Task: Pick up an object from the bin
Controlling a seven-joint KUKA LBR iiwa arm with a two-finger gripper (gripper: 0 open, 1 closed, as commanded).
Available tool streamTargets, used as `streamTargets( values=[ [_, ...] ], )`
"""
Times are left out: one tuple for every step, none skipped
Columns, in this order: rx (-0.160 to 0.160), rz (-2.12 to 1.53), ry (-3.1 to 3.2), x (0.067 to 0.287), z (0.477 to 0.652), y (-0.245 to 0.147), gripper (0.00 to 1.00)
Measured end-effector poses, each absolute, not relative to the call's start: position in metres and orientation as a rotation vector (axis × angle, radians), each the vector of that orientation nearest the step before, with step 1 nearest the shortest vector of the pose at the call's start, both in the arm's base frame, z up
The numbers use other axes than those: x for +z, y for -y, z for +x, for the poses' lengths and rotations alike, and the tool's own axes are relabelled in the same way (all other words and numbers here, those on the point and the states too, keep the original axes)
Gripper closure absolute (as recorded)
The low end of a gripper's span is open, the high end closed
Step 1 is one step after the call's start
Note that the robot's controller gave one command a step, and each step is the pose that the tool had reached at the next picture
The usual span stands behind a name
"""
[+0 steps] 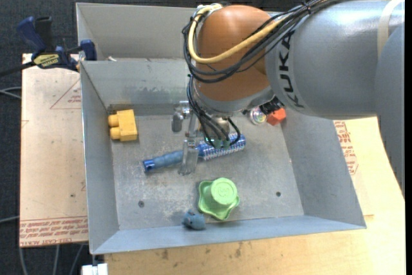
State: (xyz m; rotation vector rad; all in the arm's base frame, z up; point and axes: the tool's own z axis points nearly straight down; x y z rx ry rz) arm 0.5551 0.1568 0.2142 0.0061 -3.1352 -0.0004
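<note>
My gripper hangs below the orange wrist cover in the middle of the bin. Its metal tip comes down on a blue brush that lies slantwise on the bin floor, handle to the left and bristled head to the right under the wrist. A green round lid with a wavy edge lies just in front of the gripper. A small grey-blue lump rests by the front wall.
A yellow two-stud block sits at the back left of the floor. A small red piece and a shiny clear bit lie at the right, partly under the arm. The arm covers the bin's back right.
</note>
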Motion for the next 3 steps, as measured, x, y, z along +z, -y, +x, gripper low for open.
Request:
streamTargets(
  values=[
    [0.001,0.167,3.132,0.065,0.56,-0.14,0.0],
    [-0.002,0.167,3.138,0.07,0.562,-0.141,1.0],
    [-0.005,-0.032,3.152,0.349,0.548,-0.144,1.0]
  ],
)
